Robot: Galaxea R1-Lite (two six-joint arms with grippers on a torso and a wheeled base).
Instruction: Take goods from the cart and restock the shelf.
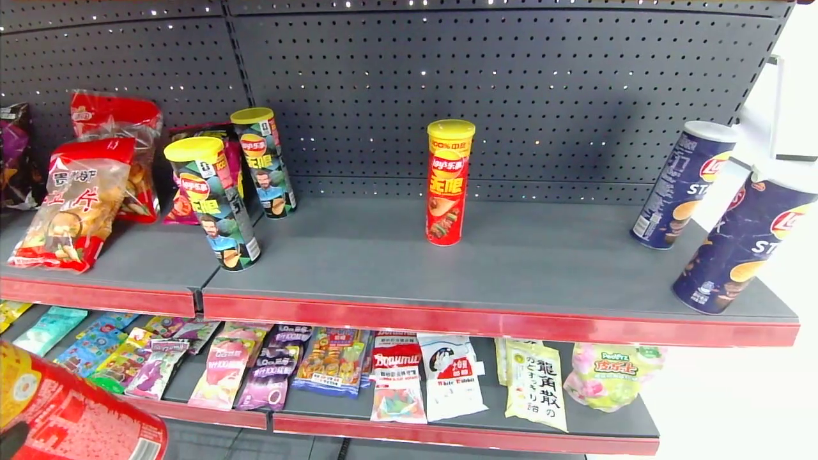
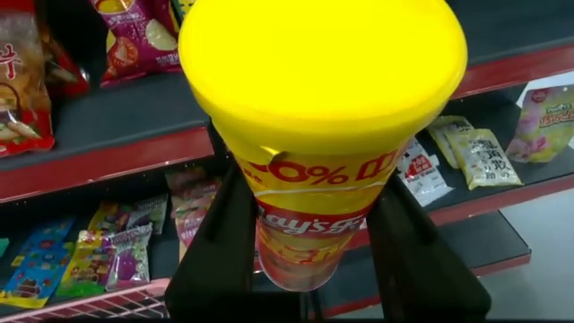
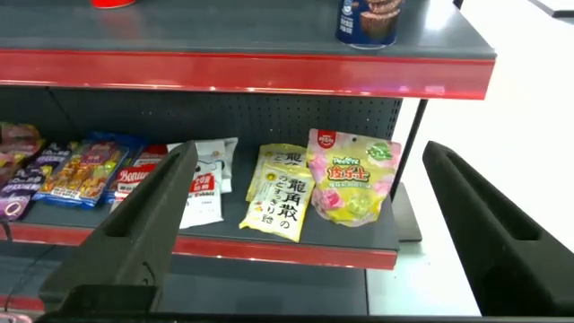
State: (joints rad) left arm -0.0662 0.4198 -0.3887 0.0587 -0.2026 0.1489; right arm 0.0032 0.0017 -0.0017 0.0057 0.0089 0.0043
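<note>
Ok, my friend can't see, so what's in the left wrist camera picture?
The left gripper holds a red chip can with a big yellow lid between its two black fingers. Behind it are store shelves with red front edges and colourful snack bags.

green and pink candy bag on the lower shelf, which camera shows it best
The right wrist view: the candy bag faces the camera whole and large. The head view shows the bag from above, just below the upper shelf and its red lip. The left wrist view catches it small and far off.
</note>
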